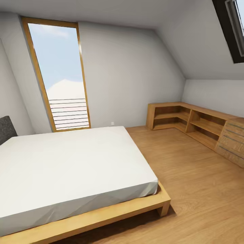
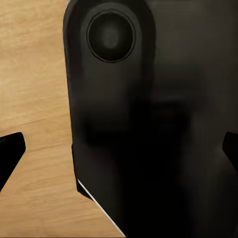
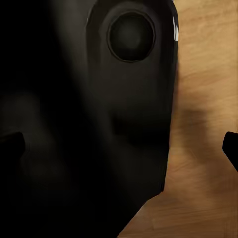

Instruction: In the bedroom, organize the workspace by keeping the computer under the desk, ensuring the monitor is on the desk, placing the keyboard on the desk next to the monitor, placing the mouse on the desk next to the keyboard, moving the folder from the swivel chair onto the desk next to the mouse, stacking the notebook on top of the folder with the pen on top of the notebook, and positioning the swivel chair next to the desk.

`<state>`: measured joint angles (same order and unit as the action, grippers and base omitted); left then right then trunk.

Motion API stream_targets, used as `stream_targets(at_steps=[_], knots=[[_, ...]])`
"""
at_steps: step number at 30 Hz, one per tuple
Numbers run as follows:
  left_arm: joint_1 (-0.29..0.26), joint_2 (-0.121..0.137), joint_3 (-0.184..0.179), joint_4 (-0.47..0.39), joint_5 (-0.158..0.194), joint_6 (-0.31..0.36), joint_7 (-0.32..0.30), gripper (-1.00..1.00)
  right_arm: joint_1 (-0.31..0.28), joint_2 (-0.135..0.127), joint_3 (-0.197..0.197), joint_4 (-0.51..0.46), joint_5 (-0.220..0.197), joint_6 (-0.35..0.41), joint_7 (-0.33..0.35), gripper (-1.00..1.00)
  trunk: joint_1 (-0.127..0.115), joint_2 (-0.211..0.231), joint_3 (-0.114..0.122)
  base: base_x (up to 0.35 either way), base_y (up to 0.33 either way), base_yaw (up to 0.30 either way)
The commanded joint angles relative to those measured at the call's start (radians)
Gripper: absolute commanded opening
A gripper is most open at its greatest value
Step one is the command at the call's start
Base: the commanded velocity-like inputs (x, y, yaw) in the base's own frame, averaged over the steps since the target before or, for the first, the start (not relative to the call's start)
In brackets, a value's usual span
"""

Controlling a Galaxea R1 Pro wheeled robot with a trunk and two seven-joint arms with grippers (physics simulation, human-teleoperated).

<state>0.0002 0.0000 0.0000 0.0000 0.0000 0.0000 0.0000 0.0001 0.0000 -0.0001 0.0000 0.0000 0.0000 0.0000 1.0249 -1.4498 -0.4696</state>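
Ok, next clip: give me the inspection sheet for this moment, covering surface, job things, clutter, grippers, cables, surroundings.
Surface: light wood plank floor; a desk is nothing seen.
Job's things: the bedroom only, with sloped pale grey walls; nothing seen of the rest.
Clutter: nothing seen on the bed or in the shelves.
Grippers: left gripper and right gripper each have dark fingertips far apart at the picture's edges, nothing between them, facing a black robot part over the floor.
Cables: nothing seen.
Surroundings: tall wood-framed window, skylight, low corner shelves, wooden dresser, grey headboard.
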Motion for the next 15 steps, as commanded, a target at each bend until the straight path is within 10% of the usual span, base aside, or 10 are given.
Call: stream_targets(at_steps=[1,15], knots=[[0.0,-0.006,-0.002,-0.006,-0.001,0.004,-0.002,1.0,0.006,0.006,-0.001,0.006,0.0,0.006,0.003,1.0,0.0,0.0,0.0,0.0,0.0,0.0],[-0.003,-0.081,-0.002,-0.051,0.001,-0.049,-0.003,1.0,-0.04,0.032,0.0,-0.032,0.001,-0.035,0.004,1.0,-0.054,0.098,0.043,0.0,0.0,-0.006]])
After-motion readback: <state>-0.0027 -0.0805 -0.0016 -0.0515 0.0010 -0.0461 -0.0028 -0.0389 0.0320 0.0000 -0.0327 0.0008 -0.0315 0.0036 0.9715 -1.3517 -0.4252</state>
